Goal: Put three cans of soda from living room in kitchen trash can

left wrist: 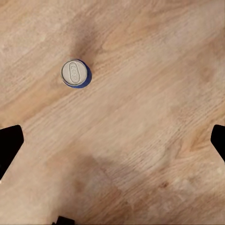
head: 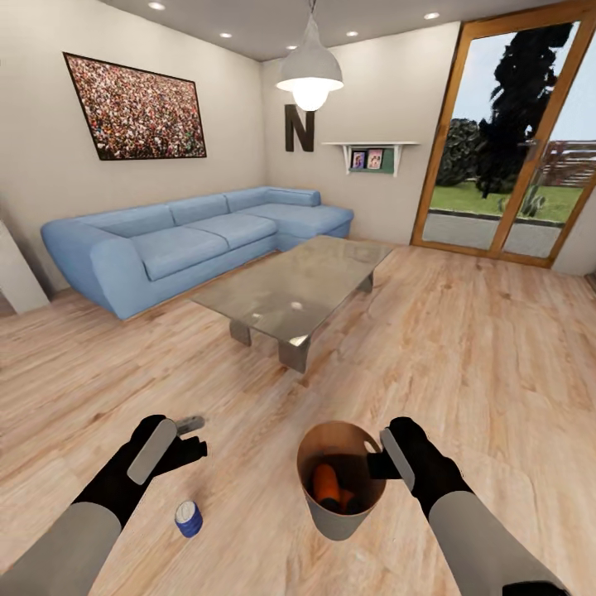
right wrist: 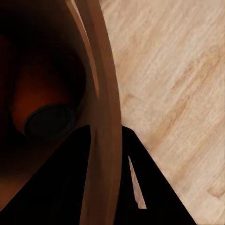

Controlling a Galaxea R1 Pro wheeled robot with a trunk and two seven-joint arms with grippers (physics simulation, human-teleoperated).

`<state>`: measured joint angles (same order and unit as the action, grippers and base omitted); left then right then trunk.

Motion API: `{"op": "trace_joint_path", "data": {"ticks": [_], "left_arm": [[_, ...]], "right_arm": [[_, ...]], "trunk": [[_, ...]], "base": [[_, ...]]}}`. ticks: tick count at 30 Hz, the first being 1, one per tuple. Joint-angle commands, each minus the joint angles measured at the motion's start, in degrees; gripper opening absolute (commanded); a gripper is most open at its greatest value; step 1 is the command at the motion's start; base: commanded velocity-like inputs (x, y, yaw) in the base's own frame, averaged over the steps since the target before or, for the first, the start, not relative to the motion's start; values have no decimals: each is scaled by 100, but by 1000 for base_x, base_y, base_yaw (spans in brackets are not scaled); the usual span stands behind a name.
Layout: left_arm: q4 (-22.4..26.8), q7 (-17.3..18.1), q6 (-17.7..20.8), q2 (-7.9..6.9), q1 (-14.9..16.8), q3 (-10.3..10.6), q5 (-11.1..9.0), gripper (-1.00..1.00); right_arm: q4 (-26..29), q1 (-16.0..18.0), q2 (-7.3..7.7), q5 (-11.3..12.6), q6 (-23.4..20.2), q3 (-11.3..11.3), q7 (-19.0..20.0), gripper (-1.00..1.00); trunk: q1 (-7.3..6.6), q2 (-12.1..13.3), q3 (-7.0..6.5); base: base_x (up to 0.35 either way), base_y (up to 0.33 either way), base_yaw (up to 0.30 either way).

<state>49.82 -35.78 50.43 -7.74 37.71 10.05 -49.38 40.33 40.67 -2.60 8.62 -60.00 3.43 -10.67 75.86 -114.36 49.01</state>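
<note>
A wood-floored living room (head: 463, 331) spreads ahead, with a long blue corner sofa (head: 190, 244) along the far wall, a crowd picture (head: 136, 108) above it, a big letter N (head: 299, 127), a lit hanging lamp (head: 310, 74) and a glazed door (head: 517, 141) giving onto greenery. A glass coffee table stands in the middle of the room with nothing on it. Close in front of the robot, the tash can (head: 341, 513) is off to the right, upright, its rim pinched by the right hand (head: 387, 459): the right wrist view shows one dark finger inside the wall and one outside it, closed on the brown rim (right wrist: 105, 117). Inside the bin lies an orange can of soda (head: 327, 484), tilted against the wall, and a second orange shape shows just beside it, too dark to make out well. A third can, blue-sided with a silver top (head: 189, 518), stands upright on the floor to the left of the bin and apart from it. The left hand (head: 178, 443) hovers above the floor near that can, its fingers spread wide and holding nothing; in the left wrist view the can's top (left wrist: 75, 73) lies off to one side of the gap between the fingers, not between them.
</note>
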Motion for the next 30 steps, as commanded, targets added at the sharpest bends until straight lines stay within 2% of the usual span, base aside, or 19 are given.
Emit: {"op": "trace_joint_path", "data": {"ticks": [1, 8, 15, 25, 30], "left_arm": [[-1, 1, -1, 0, 0, 5, 3, 100], [-26, -5, -5, -31, 0, 29, 4, 100], [-107, -21, -7, 0, 6, 203, 7, 100], [-104, -25, -14, 8, 7, 282, 8, 100], [-105, -26, -16, 9, 8, 450, 2, 100]], "right_arm": [[1, 2, 1, 123, 0, -6, 39, -100], [2, 2, 20, 73, 0, -25, 22, -100], [2, 2, 29, 54, 0, -26, 5, -100], [2, 2, 35, 61, 0, -35, 17, -100], [2, 2, 21, 61, 0, -29, 14, -100]], "trunk": [[0, 0, -1], [0, 0, -1], [0, 0, -1], [0, 0, -1], [0, 0, -1]], "base": [[112, 350, 4], [112, 350, 1], [132, 319, 0], [141, 66, 0], [319, 15, 0]]}}
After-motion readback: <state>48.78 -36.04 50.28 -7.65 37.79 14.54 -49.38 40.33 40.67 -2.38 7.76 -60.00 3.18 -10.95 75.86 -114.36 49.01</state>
